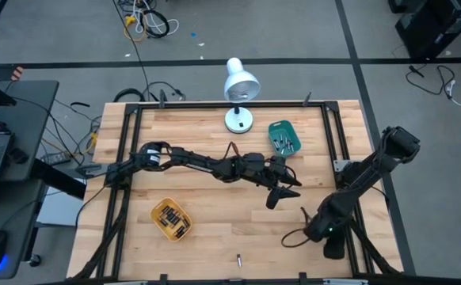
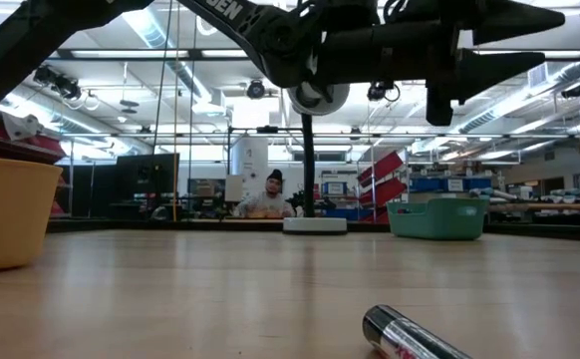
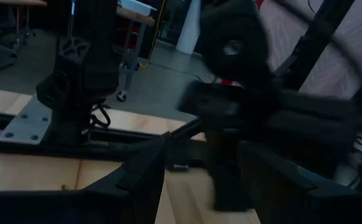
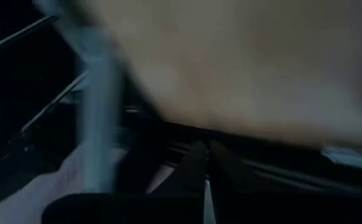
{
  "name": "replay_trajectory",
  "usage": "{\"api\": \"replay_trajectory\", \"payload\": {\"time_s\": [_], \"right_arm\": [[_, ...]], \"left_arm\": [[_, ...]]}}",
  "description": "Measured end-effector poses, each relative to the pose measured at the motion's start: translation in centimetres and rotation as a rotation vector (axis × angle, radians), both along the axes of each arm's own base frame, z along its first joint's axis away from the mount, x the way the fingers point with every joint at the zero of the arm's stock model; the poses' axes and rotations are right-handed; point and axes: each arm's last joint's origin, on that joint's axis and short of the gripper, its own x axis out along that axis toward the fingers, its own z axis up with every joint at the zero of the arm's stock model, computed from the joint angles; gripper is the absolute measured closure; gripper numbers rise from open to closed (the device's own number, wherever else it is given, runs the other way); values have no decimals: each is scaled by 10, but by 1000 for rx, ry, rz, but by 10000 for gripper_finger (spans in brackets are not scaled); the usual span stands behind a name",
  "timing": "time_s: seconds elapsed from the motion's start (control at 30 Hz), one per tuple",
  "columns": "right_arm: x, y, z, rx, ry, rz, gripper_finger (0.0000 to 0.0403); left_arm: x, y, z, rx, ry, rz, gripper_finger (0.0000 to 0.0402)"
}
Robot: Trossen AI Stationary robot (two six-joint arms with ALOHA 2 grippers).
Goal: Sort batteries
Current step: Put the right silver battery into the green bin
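We see the left pincer [image 1: 284, 188] open and empty over mid-tabletop [image 1: 215, 229], the right pincer [image 1: 323, 229] shut at the near right. One dark, silvery cylindrical battery [image 1: 238, 258] lies by the near edge; others fill the yellow tray [image 1: 172, 219] and teal tray [image 1: 283, 137]. Descend squarely astride it.

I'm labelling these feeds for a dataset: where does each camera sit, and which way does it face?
High view: overhead, looking straight down on the wooden table, both arms, yellow tray, teal tray and lamp.
Low view: at tabletop height, looking level across into the room; the left arm overhead, one battery close by.
Left wrist view: on the left arm, looking past its open end effector at the right arm's base.
Right wrist view: on the right arm, blurred; its shut end effector near the table edge.
Shared: high and low views both show both trays and the lamp.
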Motion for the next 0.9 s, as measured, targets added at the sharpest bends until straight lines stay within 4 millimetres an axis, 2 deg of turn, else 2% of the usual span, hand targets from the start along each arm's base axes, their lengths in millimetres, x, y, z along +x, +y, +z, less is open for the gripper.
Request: {"api": "replay_trajectory", "payload": {"time_s": [0.17, 0.27, 0.5, 0.63, 0.9], "right_arm": [[-28, -24, -25, -111, 217, -93, 401], [-34, -28, -34, -112, 260, -144, 402], [-29, -26, -29, -134, 197, -116, 403], [-34, -33, -31, -267, 175, -118, 403], [-33, -38, -31, -306, 171, -127, 403]], "left_arm": [[0, 0, -3, 5, 32, -3, 186], [0, 0, -4, 4, 48, -4, 186], [0, -5, -5, 5, 51, -13, 186], [-1, -6, -8, 9, 80, -4, 186], [0, -4, -9, 12, 94, 17, 186]]}}
